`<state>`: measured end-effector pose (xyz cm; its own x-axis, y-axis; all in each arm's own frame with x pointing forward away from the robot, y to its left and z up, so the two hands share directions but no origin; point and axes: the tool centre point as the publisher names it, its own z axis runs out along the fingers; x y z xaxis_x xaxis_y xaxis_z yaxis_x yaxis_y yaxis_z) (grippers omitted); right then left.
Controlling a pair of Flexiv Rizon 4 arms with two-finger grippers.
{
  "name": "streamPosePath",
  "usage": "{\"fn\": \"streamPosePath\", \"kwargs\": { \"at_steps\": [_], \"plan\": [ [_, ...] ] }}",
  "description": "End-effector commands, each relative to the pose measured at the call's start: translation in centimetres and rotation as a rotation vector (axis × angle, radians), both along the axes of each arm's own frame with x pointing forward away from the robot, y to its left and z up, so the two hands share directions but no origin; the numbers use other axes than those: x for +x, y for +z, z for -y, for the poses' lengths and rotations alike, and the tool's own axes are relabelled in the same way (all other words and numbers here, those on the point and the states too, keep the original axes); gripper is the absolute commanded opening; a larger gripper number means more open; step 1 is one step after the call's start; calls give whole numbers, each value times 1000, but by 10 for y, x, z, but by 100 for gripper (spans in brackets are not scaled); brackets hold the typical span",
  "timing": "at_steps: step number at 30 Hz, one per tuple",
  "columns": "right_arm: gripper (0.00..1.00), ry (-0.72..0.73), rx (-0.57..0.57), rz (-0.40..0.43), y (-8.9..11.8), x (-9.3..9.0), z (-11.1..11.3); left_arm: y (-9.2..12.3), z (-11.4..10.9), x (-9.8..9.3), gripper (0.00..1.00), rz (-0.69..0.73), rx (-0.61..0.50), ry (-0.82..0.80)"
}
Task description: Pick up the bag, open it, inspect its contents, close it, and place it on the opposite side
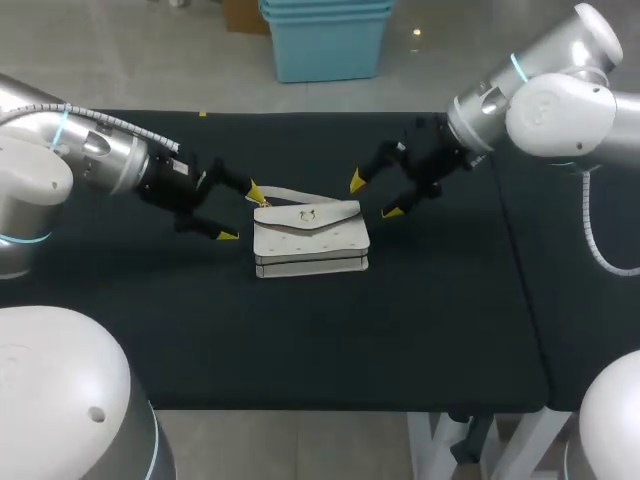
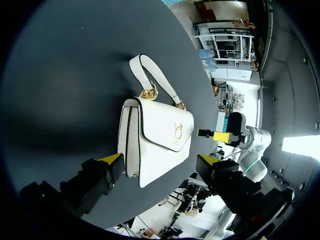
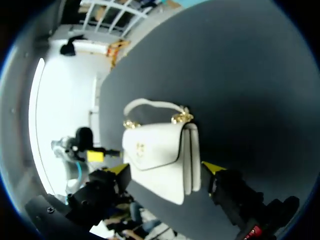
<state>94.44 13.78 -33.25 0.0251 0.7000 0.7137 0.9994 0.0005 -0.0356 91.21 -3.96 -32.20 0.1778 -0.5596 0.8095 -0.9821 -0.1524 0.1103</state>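
Observation:
A white handbag [image 1: 310,238] with gold fittings lies flat in the middle of the black table, flap shut, its strap [image 1: 285,194] toward the far side. My left gripper [image 1: 242,214] hovers open at the bag's left end, one yellow tip by the strap. My right gripper [image 1: 375,197] stands open by the bag's far right corner. In the left wrist view the bag [image 2: 157,142] lies ahead of and between my left gripper's [image 2: 160,162] spread fingers, untouched. In the right wrist view the bag [image 3: 157,150] likewise lies between my right gripper's [image 3: 166,169] open fingers.
The black table [image 1: 300,340] spreads wide around the bag, with its front edge well below the bag and its right edge near my right arm. Nothing else lies on it.

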Motion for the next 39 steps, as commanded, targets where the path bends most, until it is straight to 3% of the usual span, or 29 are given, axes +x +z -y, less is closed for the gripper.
{"fn": "streamPosePath", "kwargs": {
  "at_steps": [1,5,9,16,21,24,30,39],
  "plan": [
    [80,78,15,-72,-6,6,-1,-15,0,6,100,18,-76,-22],
    [71,110,37,-90,-11,7,-5,-22,3,6,100,51,-79,-26],
    [76,114,23,-109,-17,7,-10,-26,7,5,100,79,-103,-33],
    [76,98,52,-148,-32,6,-10,-28,15,3,100,108,-118,-52],
    [74,106,68,-152,-36,4,-17,-30,18,3,89,108,-124,-49],
    [72,111,72,-155,-37,3,-20,-31,19,4,71,108,-121,-49],
    [68,109,78,-154,-37,1,-21,-30,19,6,49,113,-124,-38],
    [64,105,104,-177,-49,-3,-29,-50,23,16,45,136,-161,-29]
  ]
}}
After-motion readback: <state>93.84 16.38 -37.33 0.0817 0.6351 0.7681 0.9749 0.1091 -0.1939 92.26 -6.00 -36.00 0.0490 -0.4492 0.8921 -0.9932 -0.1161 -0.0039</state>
